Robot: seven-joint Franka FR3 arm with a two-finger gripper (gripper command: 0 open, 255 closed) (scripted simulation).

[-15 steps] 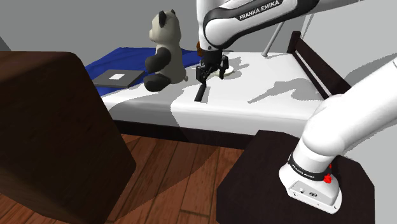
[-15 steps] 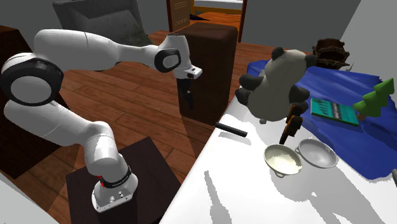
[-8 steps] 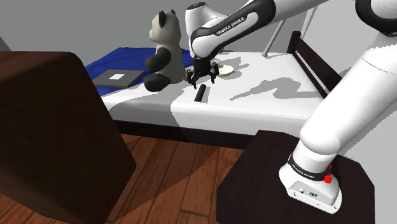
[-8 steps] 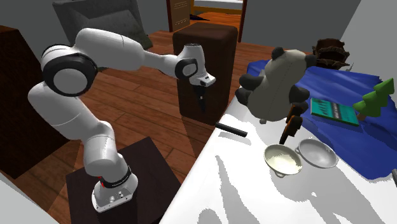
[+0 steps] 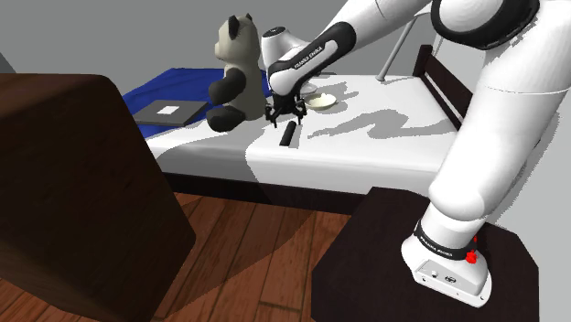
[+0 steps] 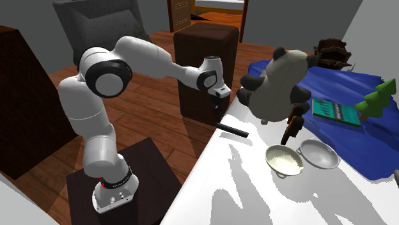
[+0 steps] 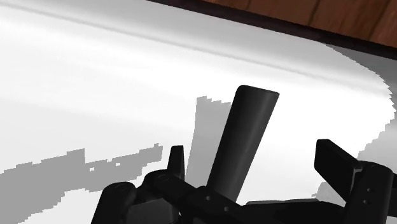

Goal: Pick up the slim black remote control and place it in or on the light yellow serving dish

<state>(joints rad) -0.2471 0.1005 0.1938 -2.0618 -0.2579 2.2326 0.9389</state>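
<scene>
The slim black remote (image 5: 288,134) (image 6: 233,130) lies flat on the white bed near its edge. My gripper (image 5: 285,115) (image 6: 219,112) hangs low over the remote's end nearest the bed edge, open. In the wrist view the remote (image 7: 245,137) runs up between the two fingers (image 7: 176,159), which stand well apart from it on both sides; my gripper (image 7: 252,153) touches nothing. The light yellow dish (image 5: 318,101) (image 6: 284,160) sits further in on the bed, beyond the remote.
A panda plush (image 5: 236,73) (image 6: 281,80) sits close beside the remote. A grey bowl (image 6: 318,153) stands next to the dish, with a small dark figure (image 6: 293,128) by it. A blue blanket (image 6: 348,137), a book (image 6: 334,110), a dark cabinet (image 5: 73,183) and the wooden floor (image 6: 140,115) surround them.
The arm has stretched out toward the bed and the gripper has come down over the remote's end. The remote has not moved.
</scene>
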